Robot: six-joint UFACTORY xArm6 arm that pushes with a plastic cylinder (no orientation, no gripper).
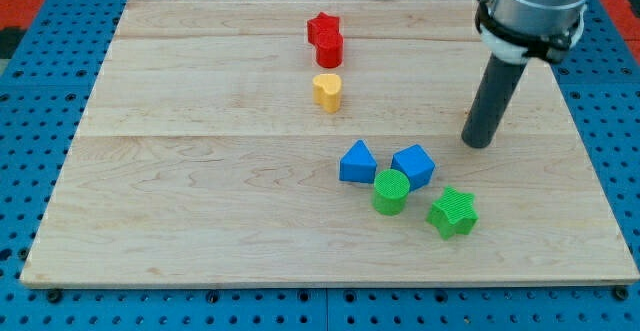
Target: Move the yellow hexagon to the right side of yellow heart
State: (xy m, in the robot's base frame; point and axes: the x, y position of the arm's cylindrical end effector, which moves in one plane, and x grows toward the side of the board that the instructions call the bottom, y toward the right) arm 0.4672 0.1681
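Observation:
The yellow heart [327, 91] sits on the wooden board [200, 171], above the middle of the view. My tip [480, 144] rests on the board far to the heart's right, at the view's right. A thin yellow-orange sliver [466, 118] shows at the rod's left edge. It may be the yellow hexagon, mostly hidden behind the rod; its shape cannot be made out.
A red star [322, 26] and another red block [331, 49] touch each other just above the heart. Below and left of my tip lie a blue triangle [357, 162], a blue block [413, 164], a green cylinder [391, 192] and a green star [452, 212].

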